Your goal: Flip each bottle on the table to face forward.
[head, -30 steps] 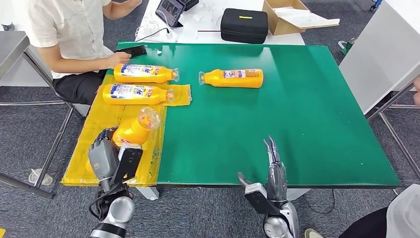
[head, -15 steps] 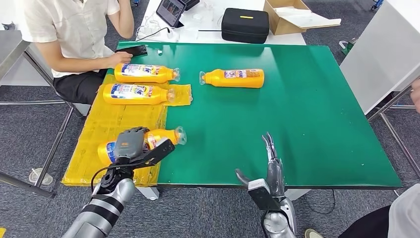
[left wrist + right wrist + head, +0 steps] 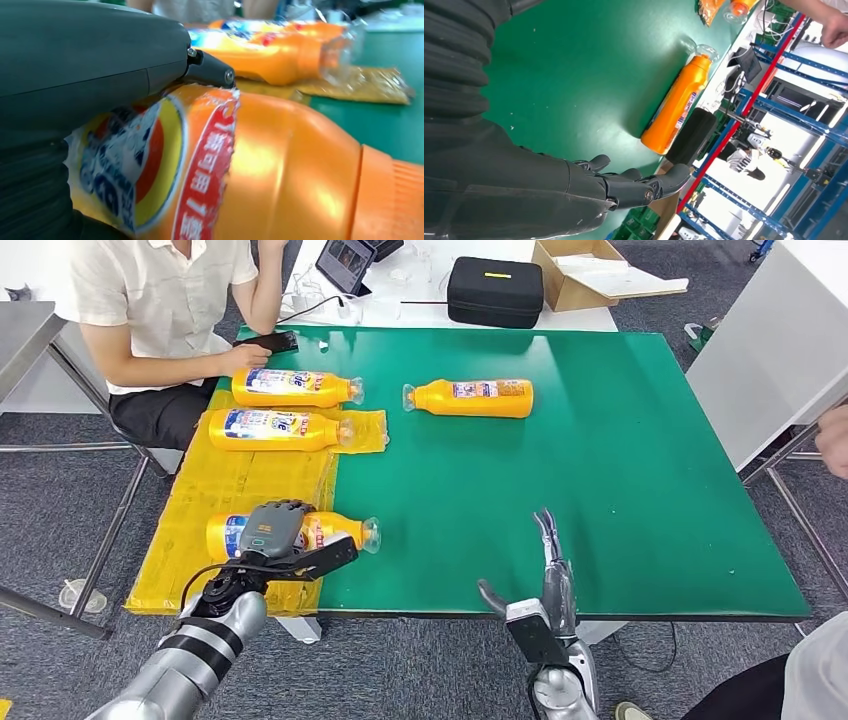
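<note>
While left hand point(image 3: 272, 532) grips bottle point(image 3: 335, 529) nr table point(image 3: 600, 490) edge, right hand point(image 3: 545, 590) hovers.

From high on the robot's body, the head camera looks forward and down across the green-topped table point(image 3: 600, 470). The left wrist camera sits very close to an orange plastic bottle with a blue-and-red label point(image 3: 260, 170), also seen from above point(image 3: 335, 527). The right wrist camera, turned sideways, looks along the table at a farther orange bottle lying alone point(image 3: 676, 107), shared with the head view point(image 3: 470, 397).
</note>
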Controlling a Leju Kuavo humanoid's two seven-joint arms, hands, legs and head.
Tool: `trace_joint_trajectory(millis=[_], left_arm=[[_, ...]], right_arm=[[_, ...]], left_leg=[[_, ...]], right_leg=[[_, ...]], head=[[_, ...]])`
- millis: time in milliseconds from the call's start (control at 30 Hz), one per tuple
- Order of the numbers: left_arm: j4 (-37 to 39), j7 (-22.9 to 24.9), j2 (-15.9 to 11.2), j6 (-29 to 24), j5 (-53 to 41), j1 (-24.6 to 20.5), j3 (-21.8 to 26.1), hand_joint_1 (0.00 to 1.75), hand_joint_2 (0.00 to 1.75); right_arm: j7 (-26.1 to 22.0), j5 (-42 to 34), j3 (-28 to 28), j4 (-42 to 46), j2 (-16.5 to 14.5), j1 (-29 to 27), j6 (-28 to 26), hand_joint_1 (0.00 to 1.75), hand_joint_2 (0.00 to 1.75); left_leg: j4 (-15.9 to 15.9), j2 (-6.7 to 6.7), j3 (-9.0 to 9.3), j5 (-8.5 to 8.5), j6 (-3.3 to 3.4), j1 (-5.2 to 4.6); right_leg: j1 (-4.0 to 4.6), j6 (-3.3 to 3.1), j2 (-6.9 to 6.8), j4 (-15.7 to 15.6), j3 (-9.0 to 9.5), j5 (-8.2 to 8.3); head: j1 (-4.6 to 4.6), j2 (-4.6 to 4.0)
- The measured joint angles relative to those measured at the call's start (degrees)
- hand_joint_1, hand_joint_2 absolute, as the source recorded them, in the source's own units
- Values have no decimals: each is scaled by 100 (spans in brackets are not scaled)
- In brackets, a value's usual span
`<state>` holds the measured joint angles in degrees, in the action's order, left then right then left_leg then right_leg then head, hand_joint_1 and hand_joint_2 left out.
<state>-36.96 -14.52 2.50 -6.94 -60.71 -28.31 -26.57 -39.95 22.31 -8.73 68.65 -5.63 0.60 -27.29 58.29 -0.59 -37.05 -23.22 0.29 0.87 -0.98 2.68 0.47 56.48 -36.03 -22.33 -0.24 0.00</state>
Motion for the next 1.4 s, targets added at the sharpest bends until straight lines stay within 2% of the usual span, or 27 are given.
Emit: trace_joint_trajectory(millis=[167, 500, 733, 867, 967, 1133, 1400], left_arm=[[220, -222, -55, 303, 193, -176, -85, 0, 175], [551, -240, -80, 636, 349, -410, -249, 0, 175], [641, -335, -83, 650, 505, -446, -268, 0, 175], [602, -558, -75, 355, 809, -375, -267, 0, 175], [336, -693, -30, 22, 1033, -143, -263, 0, 175], [-606, -748, 159, -510, 1276, 434, -362, 0, 175], [-1790, -855, 295, -798, 1712, 998, -821, 0, 175]], right_arm=[[-1, -169, -68, -65, 13, 62, 51, 0, 175], [-1, -407, -133, -211, 36, 183, 219, 0, 175], [-1, -454, -151, -297, 51, 227, 234, 0, 175], [-1, -461, -160, -342, 59, 246, 216, 0, 175], [-1, -449, -161, -360, 65, 243, 167, 0, 175], [-1, -419, -161, -361, 71, 215, 86, 0, 175], [-1, -141, -159, -361, 77, 188, -51, 0, 175]], left_leg=[[0, 1, 3, 1, 0, 0], [0, -1, 11, 2, 0, 0], [-1, -1, 20, 3, 0, 0], [0, -1, 21, 4, -1, 0], [0, -1, 18, 4, -1, -1], [0, 0, 8, 0, 0, -3], [0, 1, 4, -3, -2, -1]], right_leg=[[0, 0, 0, 0, 2, 1], [0, 0, 0, 0, 12, 0], [0, 0, 0, 0, 21, 1], [0, 0, 0, 0, 20, 1], [-1, 0, 0, 0, 16, 0], [-3, 1, 0, -1, 7, -1], [0, 0, 1, -2, 1, -1]], head=[[0, 0], [-1, 0], [-1, 0], [-1, 0], [-2, 0], [0, 0], [-2, 0]])
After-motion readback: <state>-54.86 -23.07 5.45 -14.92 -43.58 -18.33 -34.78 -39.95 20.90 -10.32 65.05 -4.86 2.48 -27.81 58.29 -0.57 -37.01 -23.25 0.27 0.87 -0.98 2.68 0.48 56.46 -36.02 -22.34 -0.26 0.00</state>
